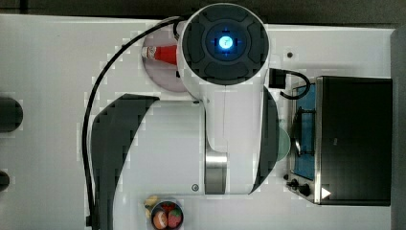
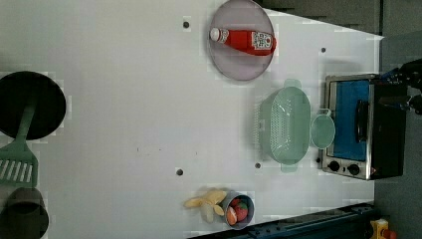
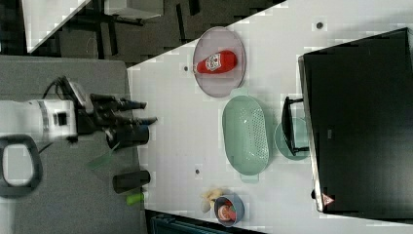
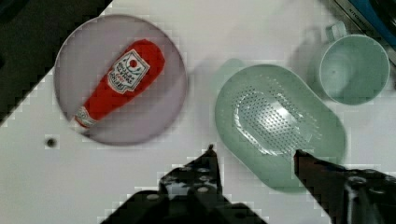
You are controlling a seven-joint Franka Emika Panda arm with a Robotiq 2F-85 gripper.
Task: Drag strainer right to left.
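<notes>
The strainer (image 2: 286,124) (image 3: 246,134) (image 4: 280,121) is a pale mint-green oval colander with a dotted bottom. It rests upright on the white table, between the grey plate and the toaster oven. My gripper (image 4: 254,151) (image 3: 143,112) hangs well above the table with its fingers open and nothing between them. In the wrist view one fingertip (image 4: 299,154) appears over the strainer's rim and the other (image 4: 210,150) over bare table beside it. In the top view my arm (image 1: 225,96) covers the strainer.
A small mint cup (image 2: 322,130) (image 4: 355,67) stands against the strainer, next to the toaster oven (image 2: 358,124) (image 3: 360,122). A grey plate (image 2: 224,64) (image 4: 154,126) carries a ketchup bottle (image 2: 246,40). A bowl of toy fruit (image 2: 239,209) and a dark cup (image 2: 30,104) with a green spatula (image 2: 17,159) lie farther off.
</notes>
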